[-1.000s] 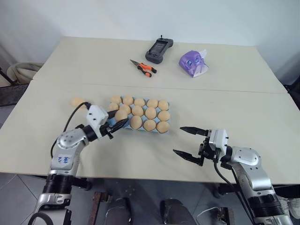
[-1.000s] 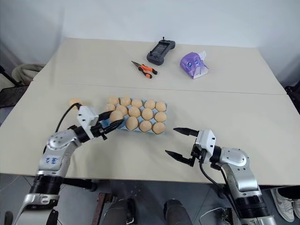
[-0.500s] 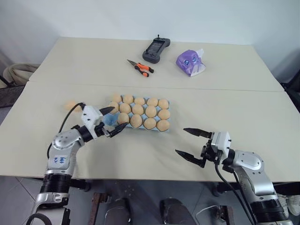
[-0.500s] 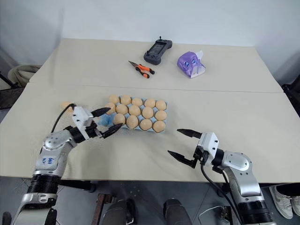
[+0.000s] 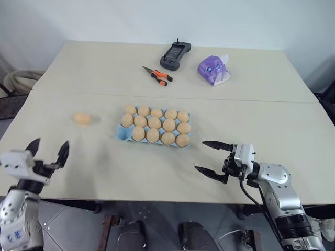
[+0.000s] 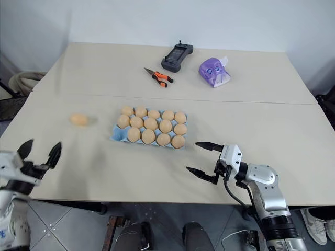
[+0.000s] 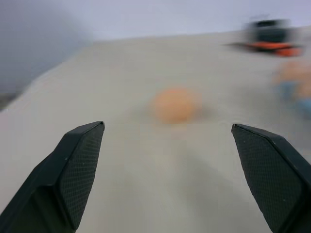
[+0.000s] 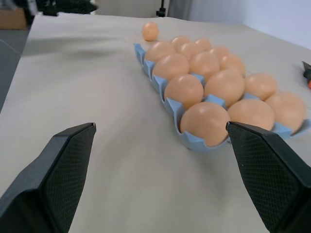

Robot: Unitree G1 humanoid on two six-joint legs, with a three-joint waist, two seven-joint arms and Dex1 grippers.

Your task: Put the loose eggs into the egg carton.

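The light blue egg carton (image 5: 123,134) lies mid-table, with eggs (image 5: 154,123) in all cups but the front-left one. One loose egg (image 5: 81,118) rests on the table to the carton's left, also in the left wrist view as the egg (image 7: 175,104). My left gripper (image 5: 51,145) hovers open and empty at the table's front-left edge, nearer me than that egg. My right gripper (image 5: 200,155) is open and empty right of the carton (image 8: 192,141), pointing toward it.
Orange-handled pliers (image 5: 157,76), a black handheld controller (image 5: 175,55) and a purple tissue pack (image 5: 214,69) lie on the far table. A seam runs between the two tables behind the carton. A coiled hose (image 5: 21,78) sits off the left edge.
My left gripper opened at the carton's front-left corner, then swung left and back to the table's front-left edge. The egg it held now sits in the carton's front row; the right gripper and the other eggs stayed put.
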